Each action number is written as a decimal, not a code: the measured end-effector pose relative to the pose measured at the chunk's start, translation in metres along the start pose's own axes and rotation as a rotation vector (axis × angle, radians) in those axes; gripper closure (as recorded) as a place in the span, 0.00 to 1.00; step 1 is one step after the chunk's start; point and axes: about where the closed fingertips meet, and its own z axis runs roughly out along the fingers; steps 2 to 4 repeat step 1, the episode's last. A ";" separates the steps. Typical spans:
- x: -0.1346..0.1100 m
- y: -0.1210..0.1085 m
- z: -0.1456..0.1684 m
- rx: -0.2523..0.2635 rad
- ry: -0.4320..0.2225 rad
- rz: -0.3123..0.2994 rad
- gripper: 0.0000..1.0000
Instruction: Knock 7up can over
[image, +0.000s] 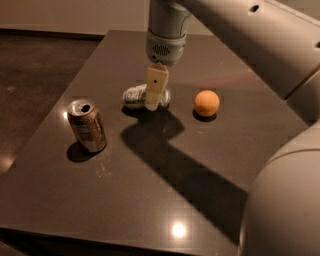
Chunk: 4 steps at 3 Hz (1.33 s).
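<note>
The 7up can, silvery with a green end, lies on its side on the dark table, its top pointing left. My gripper hangs straight down from the wrist, its cream-coloured finger in front of the can's right half and touching or nearly touching it. The right end of the can is partly hidden behind the finger.
A brown-orange can stands upright at the left, top opened. An orange ball-like fruit sits to the right of the gripper. My arm crosses the upper right and its large body fills the lower right corner. The table's left edge drops to the floor.
</note>
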 end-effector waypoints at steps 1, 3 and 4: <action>-0.004 -0.003 0.001 0.011 -0.014 -0.001 0.00; -0.004 -0.003 0.001 0.011 -0.014 -0.001 0.00; -0.004 -0.003 0.001 0.011 -0.014 -0.001 0.00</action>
